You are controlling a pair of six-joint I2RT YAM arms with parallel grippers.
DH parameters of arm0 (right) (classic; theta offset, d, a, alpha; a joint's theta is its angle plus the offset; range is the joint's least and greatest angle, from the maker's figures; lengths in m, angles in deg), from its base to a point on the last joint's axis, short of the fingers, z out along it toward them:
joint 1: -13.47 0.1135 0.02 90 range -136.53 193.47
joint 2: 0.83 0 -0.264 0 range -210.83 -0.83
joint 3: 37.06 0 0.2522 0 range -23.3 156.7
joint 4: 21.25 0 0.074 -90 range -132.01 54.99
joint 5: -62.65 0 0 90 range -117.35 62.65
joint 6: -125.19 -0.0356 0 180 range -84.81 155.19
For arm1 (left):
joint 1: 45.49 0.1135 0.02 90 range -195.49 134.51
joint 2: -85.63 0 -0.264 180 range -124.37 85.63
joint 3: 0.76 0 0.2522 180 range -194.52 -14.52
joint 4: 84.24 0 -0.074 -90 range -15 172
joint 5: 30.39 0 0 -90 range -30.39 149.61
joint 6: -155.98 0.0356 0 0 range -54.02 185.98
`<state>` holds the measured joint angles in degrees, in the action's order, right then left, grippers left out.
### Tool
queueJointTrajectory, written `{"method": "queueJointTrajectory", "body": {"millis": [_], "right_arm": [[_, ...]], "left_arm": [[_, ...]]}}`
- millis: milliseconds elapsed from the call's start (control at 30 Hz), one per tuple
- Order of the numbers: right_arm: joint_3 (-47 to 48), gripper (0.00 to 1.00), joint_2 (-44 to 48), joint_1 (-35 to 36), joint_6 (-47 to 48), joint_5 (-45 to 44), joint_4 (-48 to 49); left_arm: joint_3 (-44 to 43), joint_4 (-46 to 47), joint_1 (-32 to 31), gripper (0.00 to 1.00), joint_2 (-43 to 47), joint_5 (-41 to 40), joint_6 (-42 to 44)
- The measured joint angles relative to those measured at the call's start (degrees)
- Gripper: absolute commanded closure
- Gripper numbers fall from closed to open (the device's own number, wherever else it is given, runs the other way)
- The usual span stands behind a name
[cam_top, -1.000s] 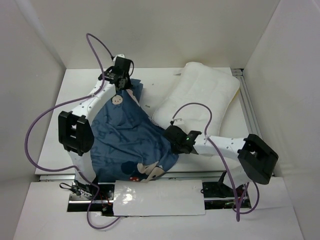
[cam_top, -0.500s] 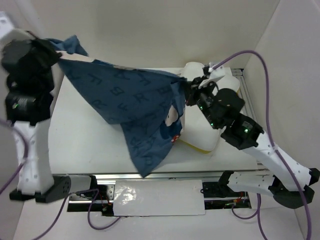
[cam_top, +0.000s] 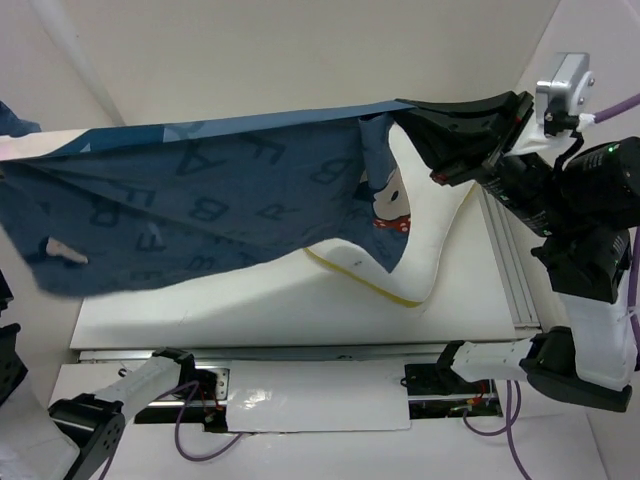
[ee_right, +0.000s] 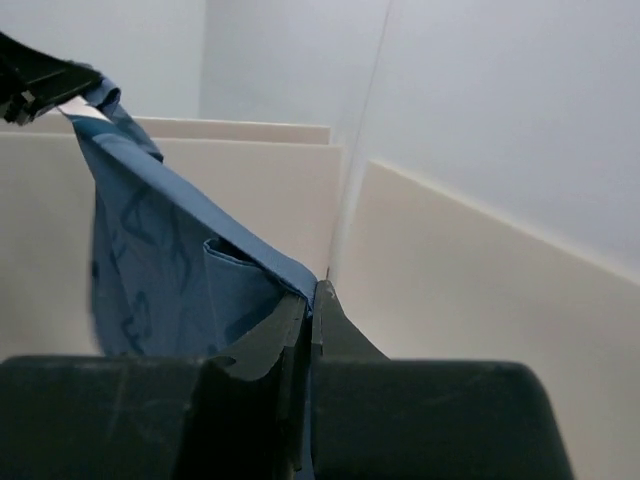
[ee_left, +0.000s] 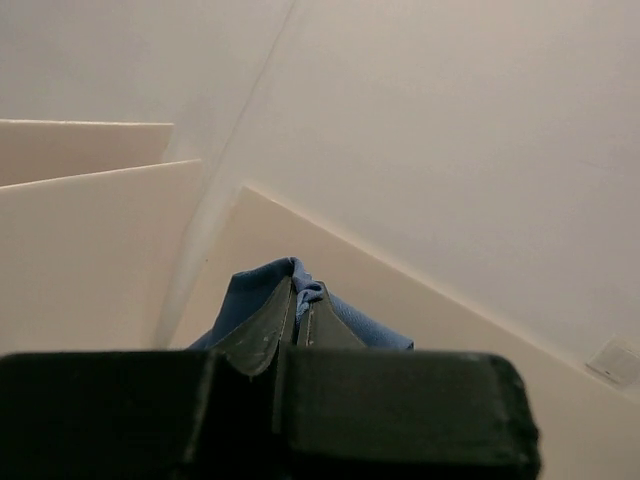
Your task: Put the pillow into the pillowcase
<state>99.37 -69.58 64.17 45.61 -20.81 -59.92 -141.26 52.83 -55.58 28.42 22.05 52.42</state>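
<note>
The blue pillowcase (cam_top: 200, 200), printed with dark letters, hangs stretched out in the air across the table, and its lower edge sags. My right gripper (cam_top: 402, 104) is shut on its right corner, and the wrist view shows the cloth (ee_right: 150, 260) pinched between the closed jaws of this gripper (ee_right: 312, 295). My left gripper (ee_left: 300, 300) is shut on a bunched blue corner (ee_left: 250, 295); it is beyond the left edge of the top view. The cream-white pillow (cam_top: 435, 225) with a yellow edge lies on the table at the right, partly under the hanging cloth.
The white table (cam_top: 250, 310) is boxed in by white walls on three sides. A metal rail (cam_top: 505, 270) runs along its right edge. The right arm's body (cam_top: 590, 230) stands tall at the right, and the arm bases and purple cables (cam_top: 190, 430) lie along the near edge.
Both arms have lifted and spread further apart, pulling the pillowcase from a slanted drape into a wide, nearly level sheet. The left gripper has left the top view.
</note>
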Motion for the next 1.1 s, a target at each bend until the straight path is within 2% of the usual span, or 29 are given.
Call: {"method": "queueJointTrajectory", "body": {"millis": [167, 333, 500, 600, 700, 833, 967, 1100], "right_arm": [[-3.7, 1.0, 1.3, -6.0, -0.1, 6.3, 1.8], [-4.4, 1.0, -3.2, -9.3, -0.6, 4.9, 6.6], [-8.6, 1.0, -11.0, -12.2, -0.9, -4.7, 15.3], [-12.1, 1.0, -17.4, -16.2, -3.4, -6.3, 19.3], [-15.2, 1.0, -26.1, -20.6, -7.4, -2.6, 22.6], [-17.3, 1.0, -39.5, -25.4, -14.6, 4.3, 26.2], [-17.2, 1.0, -49.2, -28.3, -20.2, 10.3, 27.7], [-13.0, 1.0, -57.1, -31.7, -22.9, 16.0, 28.1]], "left_arm": [[-0.4, 1.0, -2.6, 1.0, 0.8, 1.0, 3.0], [3.3, 6.5, -6.0, 1.0, 0.9, -4.2, 8.2], [22.7, 26.4, -13.0, 1.0, 1.3, -19.1, 23.1], [33.6, 33.0, -13.9, 1.0, 0.8, -25.1, 28.0], [40.1, 30.2, -13.3, 1.0, -0.7, -26.9, 23.8], [40.3, 20.5, -7.5, 1.0, -6.4, -24.1, 11.1], [35.0, 12.7, 2.1, 1.0, -19.1, -14.1, -1.7], [32.5, 8.6, 12.6, 1.0, -35.0, -3.9, -9.3]]}}
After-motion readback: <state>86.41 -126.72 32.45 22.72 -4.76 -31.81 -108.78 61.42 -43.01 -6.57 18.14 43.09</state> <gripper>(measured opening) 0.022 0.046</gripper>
